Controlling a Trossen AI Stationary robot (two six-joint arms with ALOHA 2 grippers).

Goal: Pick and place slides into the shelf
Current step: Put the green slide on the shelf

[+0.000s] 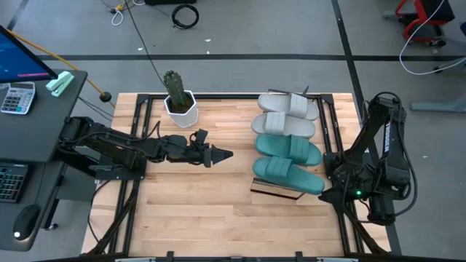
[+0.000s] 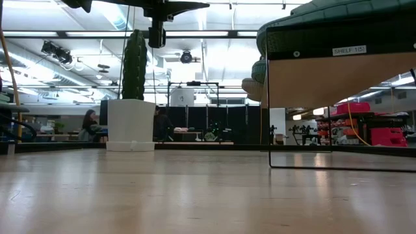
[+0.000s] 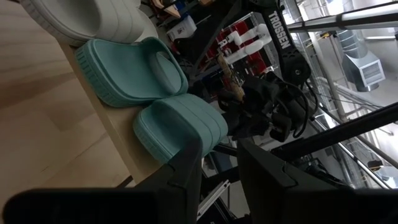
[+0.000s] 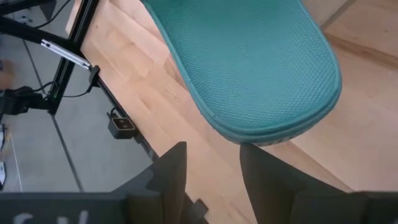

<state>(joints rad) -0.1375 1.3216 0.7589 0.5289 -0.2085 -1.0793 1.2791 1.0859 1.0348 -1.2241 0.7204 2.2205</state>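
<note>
The shelf (image 1: 277,191) stands right of centre on the table (image 1: 196,218), all four slides on top in a row running near to far: two teal slides (image 1: 288,173) nearest, two grey slides (image 1: 287,113) beyond; the right gripper (image 4: 208,158) is raised at the near-right corner beside the nearest teal heel, fingers parted, holding nothing; the left gripper (image 1: 222,154) (arm stretched flat across the table) points at the shelf, well apart, part open and empty; a cactus (image 1: 175,89) stands at the far edge.

Four slides (image 1: 287,144) lie side by side on the shelf (image 1: 277,191), ahead of the left jaws; a potted cactus (image 1: 177,98) stands beside them on the tabletop (image 1: 204,211).
</note>
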